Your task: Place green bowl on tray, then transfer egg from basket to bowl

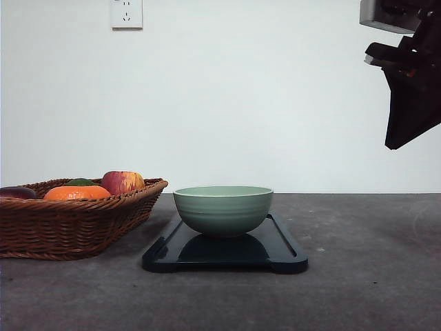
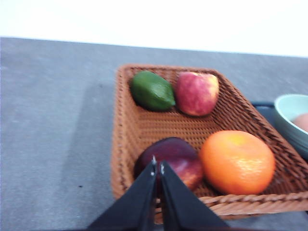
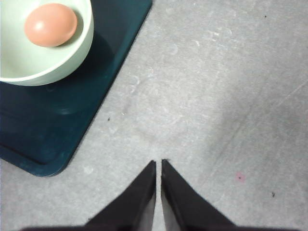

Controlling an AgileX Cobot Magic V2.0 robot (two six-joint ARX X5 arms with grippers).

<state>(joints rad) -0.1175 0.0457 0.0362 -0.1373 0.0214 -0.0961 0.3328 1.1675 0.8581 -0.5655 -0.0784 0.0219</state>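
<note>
Sage-green, the green bowl (image 1: 222, 209) sat on the tray (image 1: 284, 252), with the egg (image 3: 50, 24) lying inside it. To its left stood the wicker basket (image 1: 76, 224), holding fruit. Both the left gripper (image 2: 158, 169) and the right gripper (image 3: 158, 166) had their fingers pressed together, gripping nothing.

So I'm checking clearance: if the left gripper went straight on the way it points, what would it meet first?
Probably the dark red fruit in the basket; the shut left gripper points at it, though depth is unclear.
</note>
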